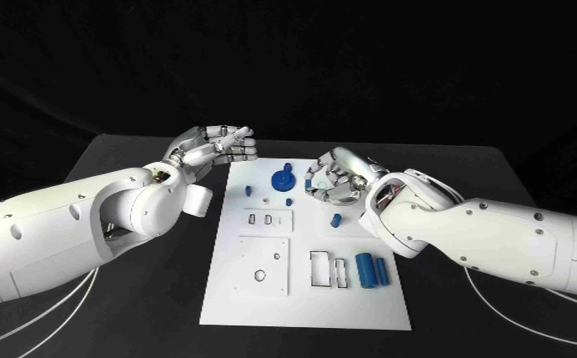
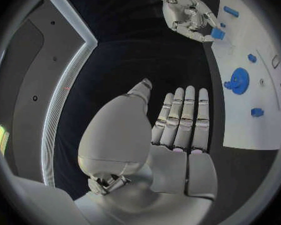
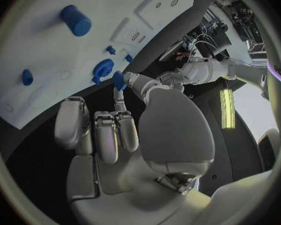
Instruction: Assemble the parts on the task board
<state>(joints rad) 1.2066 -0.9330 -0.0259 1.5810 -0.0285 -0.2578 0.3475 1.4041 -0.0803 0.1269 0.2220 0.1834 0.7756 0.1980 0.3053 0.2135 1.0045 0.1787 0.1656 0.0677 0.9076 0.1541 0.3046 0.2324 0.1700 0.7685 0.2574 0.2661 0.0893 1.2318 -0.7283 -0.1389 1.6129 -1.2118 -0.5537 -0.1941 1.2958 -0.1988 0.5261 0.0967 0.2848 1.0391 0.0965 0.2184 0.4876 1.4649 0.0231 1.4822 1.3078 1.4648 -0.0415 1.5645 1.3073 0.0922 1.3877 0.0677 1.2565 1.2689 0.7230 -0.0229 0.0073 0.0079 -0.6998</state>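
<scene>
several blue parts still lie loose on the white task board (image 1: 241,300) at frame centre, so assembly looks barely begun. the right hand (image 1: 334,179), right of centre, pinches a small blue part (image 3: 118,80) above the board's upper edge; the left hand (image 1: 217,148), upper left, hovers with fingers straight and empty. the round blue disc (image 1: 283,179) and two blue cylinders (image 1: 373,270) await.

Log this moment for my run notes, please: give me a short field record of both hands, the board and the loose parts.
left hand: off the board's left edge, fingers straight and together, holds nothing
right hand: above the board's far right part, pinches a small blue part at its fingertips
task board: white plate at the middle of the black table
round blue part: on the board's far end
blue cylinders: two, side by side near the board's right edge
stage: assembly not finished
</scene>
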